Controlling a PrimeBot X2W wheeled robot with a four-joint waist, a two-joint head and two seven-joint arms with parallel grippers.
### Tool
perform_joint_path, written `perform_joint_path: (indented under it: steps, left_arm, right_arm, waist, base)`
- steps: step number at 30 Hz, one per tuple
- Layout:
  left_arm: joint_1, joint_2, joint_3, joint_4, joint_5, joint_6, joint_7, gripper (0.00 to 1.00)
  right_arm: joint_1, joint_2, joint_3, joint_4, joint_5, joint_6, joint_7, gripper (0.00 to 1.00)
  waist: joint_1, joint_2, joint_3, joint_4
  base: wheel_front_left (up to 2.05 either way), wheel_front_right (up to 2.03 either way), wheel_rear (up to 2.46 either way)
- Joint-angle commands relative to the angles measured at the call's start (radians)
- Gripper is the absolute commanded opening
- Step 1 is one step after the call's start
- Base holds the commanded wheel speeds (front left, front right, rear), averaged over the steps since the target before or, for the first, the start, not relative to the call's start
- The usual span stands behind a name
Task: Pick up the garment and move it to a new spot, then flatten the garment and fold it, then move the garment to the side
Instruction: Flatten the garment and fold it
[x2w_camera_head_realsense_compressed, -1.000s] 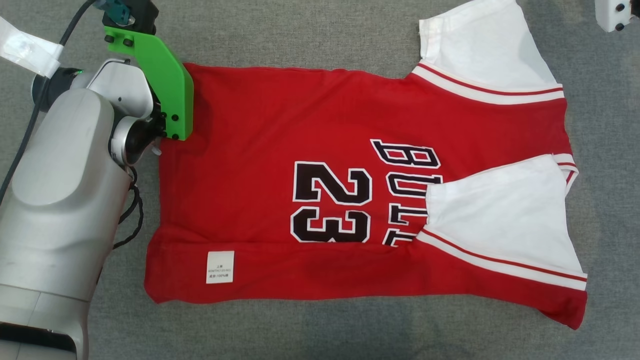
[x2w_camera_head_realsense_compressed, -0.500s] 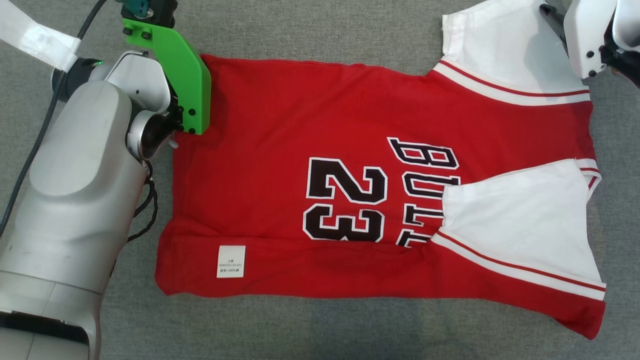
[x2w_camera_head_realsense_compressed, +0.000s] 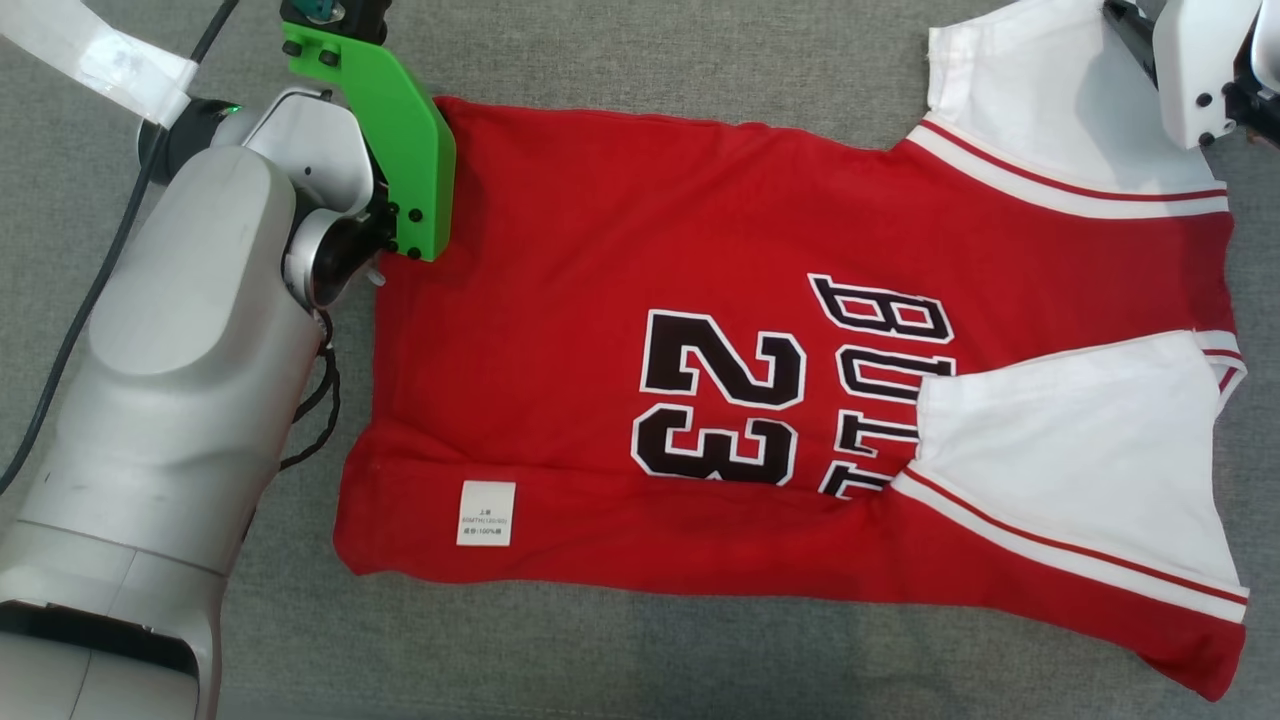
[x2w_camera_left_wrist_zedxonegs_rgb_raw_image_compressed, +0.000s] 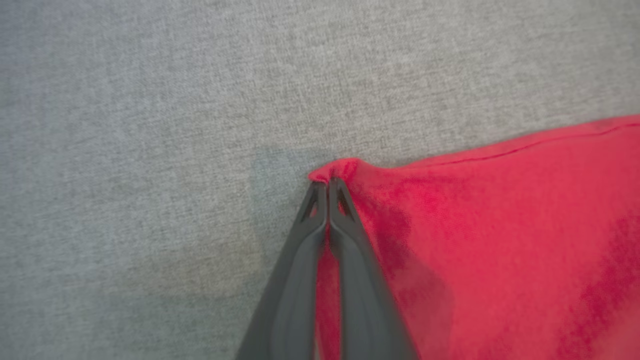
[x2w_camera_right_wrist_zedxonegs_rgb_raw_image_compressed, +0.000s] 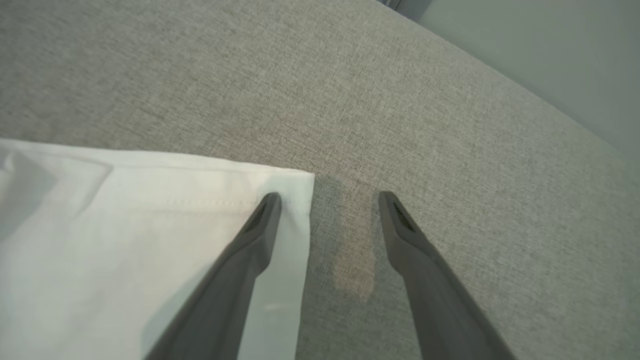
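**Red jersey spread on grey cloth, one corner pinched**

Nearest the robot, a woven grey cloth surface (x2w_camera_head_realsense_compressed: 700, 660) runs under everything. The silver left forearm (x2w_camera_head_realsense_compressed: 170, 400) rises from the lower left of the head view. The garment (x2w_camera_head_realsense_compressed: 600, 300), a red jersey printed with a black "23", lies spread across the middle of that surface. Its hem is toward the robot's left and its shoulders toward the right. A small white label (x2w_camera_head_realsense_compressed: 487, 513) sits near the close hem corner. One white sleeve (x2w_camera_head_realsense_compressed: 1070, 440) is folded in over the lettering, and the other white sleeve (x2w_camera_head_realsense_compressed: 1030, 110) lies out at the far right.

At the far hem corner, below a green bracket (x2w_camera_head_realsense_compressed: 400, 150), the left gripper (x2w_camera_left_wrist_zedxonegs_rgb_raw_image_compressed: 327, 184) has its fingers pressed together on a small peak of red cloth. The right gripper (x2w_camera_right_wrist_zedxonegs_rgb_raw_image_compressed: 328, 197) stands wide and holds nothing. One finger is over the far sleeve's stitched corner, the other over bare cloth, with a small tan patch (x2w_camera_right_wrist_zedxonegs_rgb_raw_image_compressed: 355, 275) between them. Beyond, the surface ends at a straight edge against a plain pale wall (x2w_camera_right_wrist_zedxonegs_rgb_raw_image_compressed: 550, 60).
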Motion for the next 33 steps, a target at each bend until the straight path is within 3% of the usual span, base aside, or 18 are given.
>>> perform_joint_path:
  steps: [1,7,8,9,10,12,13,16,20,33]
  left_arm:
    - [0.011,-0.012,-0.019,0.014,-0.004,-0.007,0.007,0.0]
    - [0.018,-0.037,-0.034,0.015,-0.016,-0.011,-0.002,0.0]
    - [0.017,-0.038,-0.036,0.016,-0.017,-0.012,-0.003,0.0]
    - [0.016,-0.04,-0.038,0.017,-0.018,-0.013,-0.006,0.0]
    - [0.016,-0.042,-0.04,0.019,-0.019,-0.013,-0.008,0.0]
    - [0.016,-0.043,-0.042,0.023,-0.023,-0.014,-0.01,0.0]
    - [0.017,-0.042,-0.043,0.026,-0.026,-0.015,-0.011,0.0]
    - [0.021,-0.043,-0.047,0.032,-0.031,-0.015,-0.015,0.0]
    - [0.021,-0.042,-0.049,0.036,-0.031,-0.015,-0.034,0.0]
    - [-0.02,-0.025,-0.027,0.054,0.005,0.032,-0.168,0.0]
  right_arm:
    - [-0.004,0.006,0.001,0.004,0.014,-0.001,0.014,1.0]
    - [0.047,0.022,0.036,-0.002,0.041,0.001,0.063,1.0]
    - [0.053,0.019,0.04,-0.002,0.044,0.001,0.072,0.83]
    - [0.059,0.016,0.042,0.0,0.05,0.001,0.083,0.44]
    - [0.068,0.011,0.046,0.002,0.056,0.001,0.099,0.32]
    - [0.086,-0.001,0.058,0.0,0.069,0.001,0.133,0.16]
    - [0.093,-0.009,0.062,-0.005,0.073,0.0,0.145,0.0]
    - [0.1,-0.031,0.071,-0.033,0.07,-0.001,0.134,0.0]
    - [0.095,-0.045,0.044,-0.06,0.039,-0.002,0.038,0.0]
    - [0.104,-0.027,-0.018,-0.058,-0.038,-0.002,-0.23,0.0]
  waist:
    - [0.0,0.0,0.015,0.014]
    - [0.0,0.0,0.025,0.022]
    - [0.0,0.0,0.025,0.022]
    - [0.0,0.0,0.026,0.022]
    - [0.0,0.0,0.024,0.022]
    - [0.0,0.0,0.021,0.02]
    - [0.0,0.0,0.02,0.018]
    - [0.0,0.0,0.016,0.014]
    - [0.0,0.0,0.009,0.006]
    - [0.0,0.0,-0.029,-0.006]
  base:
    - [0.0,0.0,0.0]
    - [0.0,0.0,0.0]
    - [0.0,0.0,0.0]
    - [0.0,0.0,0.0]
    - [0.0,0.0,0.0]
    - [0.0,0.0,0.0]
    - [0.0,0.0,0.0]
    - [0.0,0.0,0.0]
    - [0.0,0.0,0.0]
    - [0.0,0.0,0.0]
